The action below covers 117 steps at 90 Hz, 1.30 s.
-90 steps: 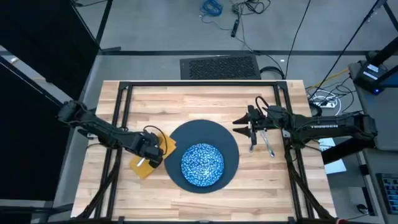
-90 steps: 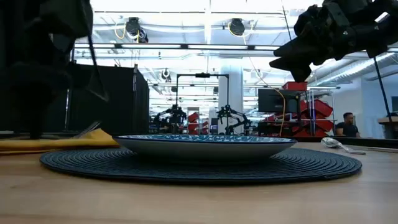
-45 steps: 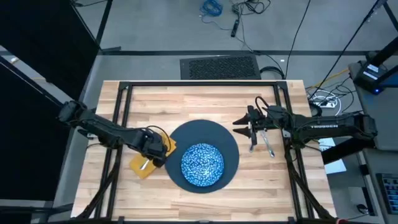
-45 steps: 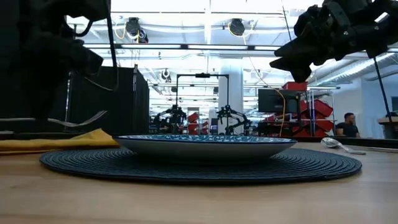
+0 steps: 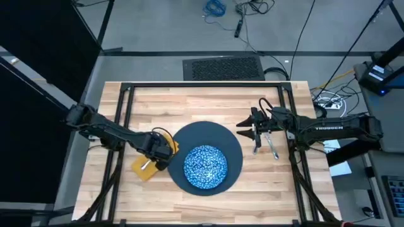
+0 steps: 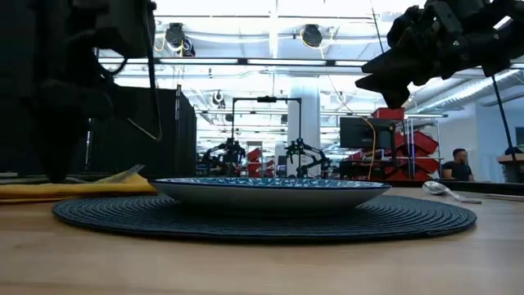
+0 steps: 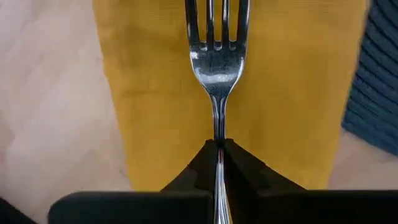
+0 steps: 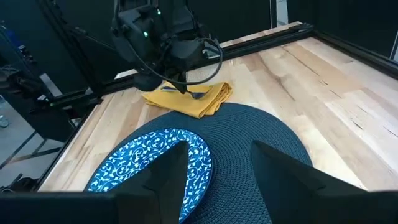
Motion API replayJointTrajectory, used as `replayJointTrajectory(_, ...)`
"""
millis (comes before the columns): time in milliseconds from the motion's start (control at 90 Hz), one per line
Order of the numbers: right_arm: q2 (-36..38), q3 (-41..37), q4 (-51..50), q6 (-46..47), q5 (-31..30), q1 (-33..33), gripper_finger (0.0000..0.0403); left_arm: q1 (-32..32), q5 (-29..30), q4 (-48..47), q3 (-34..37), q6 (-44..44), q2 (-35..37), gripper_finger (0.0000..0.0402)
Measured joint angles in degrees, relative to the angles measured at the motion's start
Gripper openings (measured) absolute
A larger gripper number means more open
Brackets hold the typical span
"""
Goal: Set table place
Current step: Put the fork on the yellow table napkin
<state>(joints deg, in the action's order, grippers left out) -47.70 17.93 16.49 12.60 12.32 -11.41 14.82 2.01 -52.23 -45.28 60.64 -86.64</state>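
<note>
Fork [image 7: 217,68] of silver metal sits clamped by its handle between the left gripper's [image 7: 217,152] dark fingers, tines over the mustard-yellow cloth napkin [image 5: 146,165] lying left of the large dark blue-grey round placemat [image 5: 221,140]. On that placemat rests the blue-and-white speckled dish [image 5: 205,166]. Right of the placemat, the right gripper [image 5: 251,129] hovers with fingers spread wide, beside a silver spoon [image 5: 272,146] on the pale wood plank table [image 5: 189,104].

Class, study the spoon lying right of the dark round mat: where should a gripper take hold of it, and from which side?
Grip the spoon mid-handle, coming straight down with fingers across its narrow width. It lies flat on the table, handle slim, and the knife lies close beside it, so a side approach looks cramped.
</note>
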Motion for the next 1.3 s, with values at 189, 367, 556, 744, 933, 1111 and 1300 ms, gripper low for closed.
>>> replayJointTrajectory(189, 0.02, 0.00, -0.01, 0.12, 0.00, -0.01, 0.0167, -0.80, -0.51, 0.49, -0.22, 4.07, -3.36, 0.0000)
replayJointTrajectory(367, 0.07, 0.00, -0.07, -0.01, 0.04, -0.01, 0.0167, -0.77, -1.22, 0.66, -0.17, 12.62, -3.44, 0.0000)
replayJointTrajectory(556, 0.07, 0.00, -0.05, -1.39, 0.07, -0.01, 0.0167, -0.77, -2.19, 1.84, -0.09, 21.50, -3.40, 0.0000)
replayJointTrajectory(744, 0.07, 0.00, -0.13, -3.64, 3.78, 0.00, 0.0167, -0.82, -4.96, 7.42, -0.04, 37.04, -3.44, 0.0000)
replayJointTrajectory(933, 0.07, 0.00, -2.30, -4.25, 6.50, 0.02, 0.0167, -0.36, -7.85, 11.48, -0.04, 47.23, -3.49, 0.0000)
replayJointTrajectory(1111, 0.07, -0.02, -4.50, -5.38, 7.31, 0.02, 0.0167, -0.02, -7.20, 10.79, -0.07, 45.72, -3.51, 0.0000)
replayJointTrajectory(1300, 0.07, -0.02, -4.32, -5.58, 7.32, 0.02, 0.0167, 1.90, -6.48, 10.83, -0.04, 45.76, -3.51, 0.0000)
